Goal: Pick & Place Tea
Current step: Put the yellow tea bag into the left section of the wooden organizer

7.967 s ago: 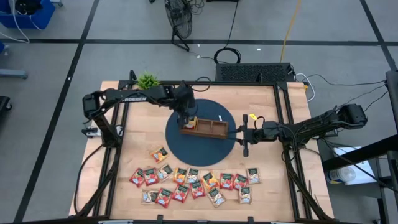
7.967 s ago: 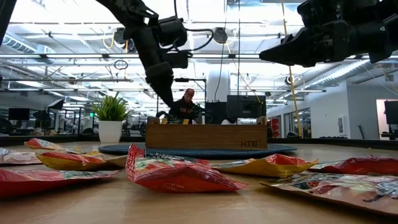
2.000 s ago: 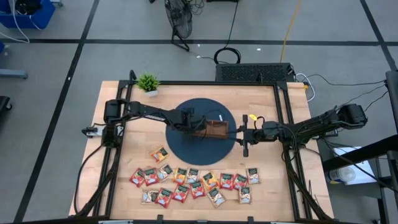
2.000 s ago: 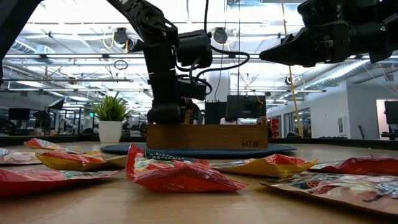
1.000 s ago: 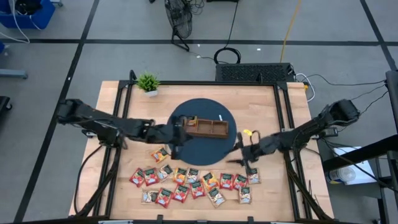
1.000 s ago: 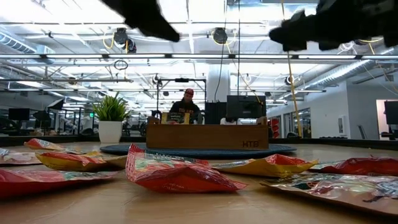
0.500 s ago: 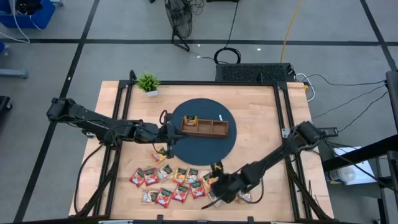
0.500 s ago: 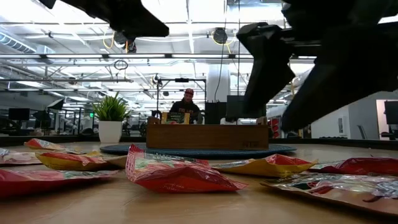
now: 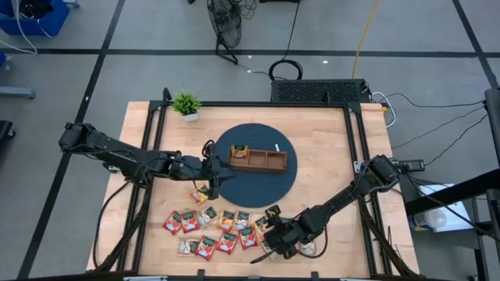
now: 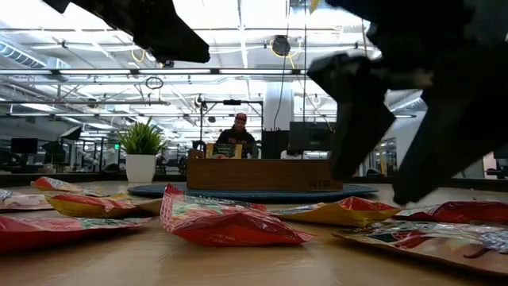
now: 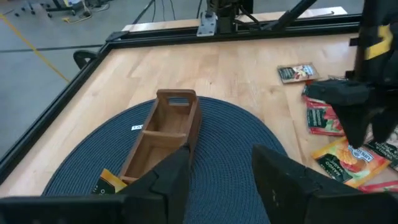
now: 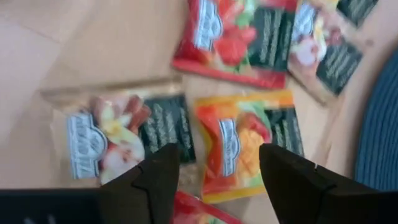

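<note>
The right tool (image 9: 275, 236) hung low over the front rows of tea sachets (image 9: 234, 230) spread flat on the wooden table (image 9: 328, 148), its two fingers (image 12: 155, 177) spread wide with nothing between them. Directly beneath it lay an orange sachet (image 12: 239, 146), with a pale sachet (image 12: 121, 140) beside that and a red sachet (image 12: 233, 40) just beyond. The left tool (image 9: 209, 181) stood at the front-left edge of the round blue mat (image 9: 258, 183), also parted and empty, close to a lone sachet (image 9: 200, 194) lying apart from the rows. On the mat sat the wooden tray (image 9: 257, 159), one sachet (image 10: 225, 149) standing upright in its left-end compartment. A potted plant (image 9: 186, 103) stood at the table's far-left corner.
</note>
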### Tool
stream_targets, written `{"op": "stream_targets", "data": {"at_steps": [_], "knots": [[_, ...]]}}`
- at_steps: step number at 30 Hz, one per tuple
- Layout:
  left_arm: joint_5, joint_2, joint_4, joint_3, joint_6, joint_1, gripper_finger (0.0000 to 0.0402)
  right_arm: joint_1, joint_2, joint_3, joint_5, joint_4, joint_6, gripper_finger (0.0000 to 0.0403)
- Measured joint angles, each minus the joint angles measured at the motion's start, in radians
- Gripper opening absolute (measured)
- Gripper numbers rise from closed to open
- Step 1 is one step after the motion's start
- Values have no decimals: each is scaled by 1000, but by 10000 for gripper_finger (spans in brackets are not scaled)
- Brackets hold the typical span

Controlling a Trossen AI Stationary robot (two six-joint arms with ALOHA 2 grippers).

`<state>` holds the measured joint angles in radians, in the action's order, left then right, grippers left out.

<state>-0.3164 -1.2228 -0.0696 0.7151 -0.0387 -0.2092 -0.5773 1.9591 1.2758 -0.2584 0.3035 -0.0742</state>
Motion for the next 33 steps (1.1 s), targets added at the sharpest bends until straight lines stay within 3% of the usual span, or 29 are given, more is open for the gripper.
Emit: {"op": "stream_targets", "data": {"at_steps": [10, 15, 19, 24, 29, 33], "knots": [[0, 0, 0, 1, 0, 0, 177, 24, -2, -61, 2, -57, -1, 162], [0, 0, 0, 1, -1, 0, 177, 27, -1, -62, 16, -53, 14, 102], [0, 0, 0, 1, -4, 0, 177, 28, -1, -62, 51, -54, 60, 24], [0, -1, 0, 1, -24, 0, 177, 14, -1, -63, 31, -68, 131, 9], [0, -1, 0, 1, -44, 0, 177, -17, -16, -64, -135, -54, 197, 4], [0, -1, -2, 1, -113, 1, 177, -38, -29, -63, -423, -55, 299, 2]]}}
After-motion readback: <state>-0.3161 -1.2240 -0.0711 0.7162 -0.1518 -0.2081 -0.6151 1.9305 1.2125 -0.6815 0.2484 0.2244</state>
